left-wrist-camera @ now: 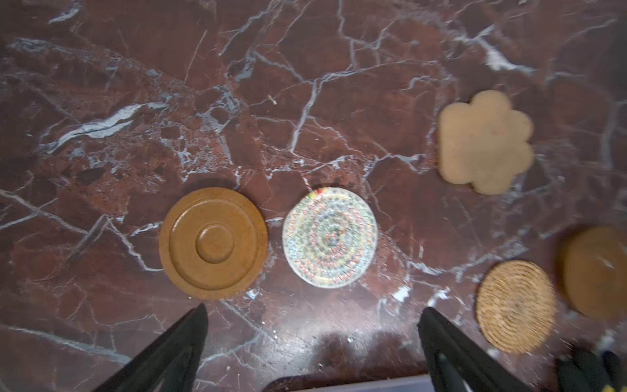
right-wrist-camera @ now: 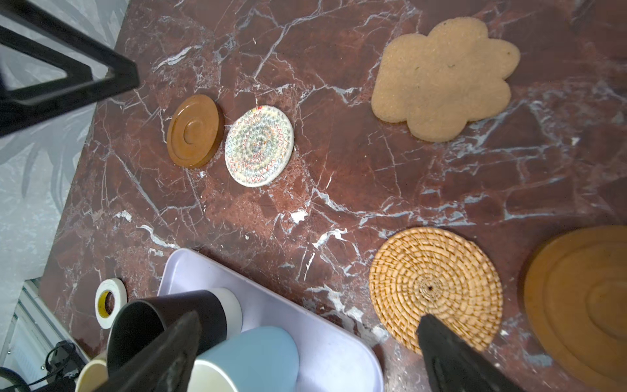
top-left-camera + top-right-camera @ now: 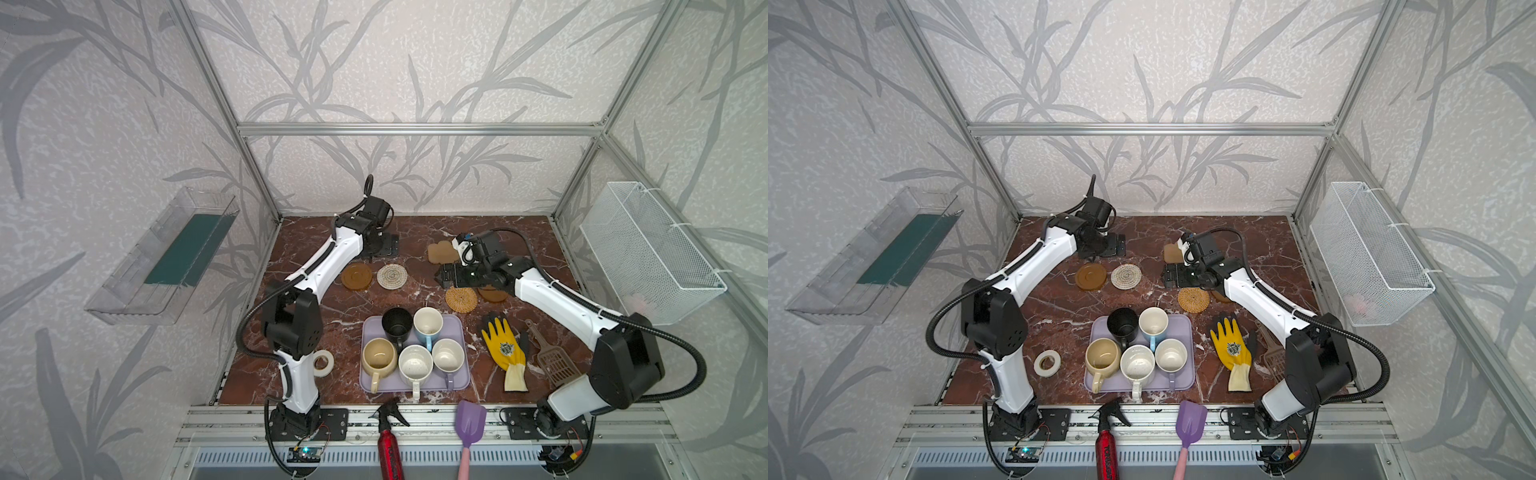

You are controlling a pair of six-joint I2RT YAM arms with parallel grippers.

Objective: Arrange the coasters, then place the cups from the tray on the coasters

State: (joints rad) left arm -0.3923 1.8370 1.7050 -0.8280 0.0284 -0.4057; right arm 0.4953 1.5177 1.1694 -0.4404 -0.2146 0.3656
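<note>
Five coasters lie on the marble: an amber disc, a whitish woven round, a tan flower shape, a golden rattan round, and a second amber disc partly under my right arm. The lavender tray holds all the cups: black, light blue, beige, white speckled and lavender-grey. My left gripper hangs open and empty behind the amber disc. My right gripper is open and empty above the tray's far edge, beside the rattan round.
A white tape roll lies left of the tray. A yellow glove and a brown scoop lie to its right. A red spray bottle and a purple shovel rest at the front rail. A wire basket hangs on the right wall.
</note>
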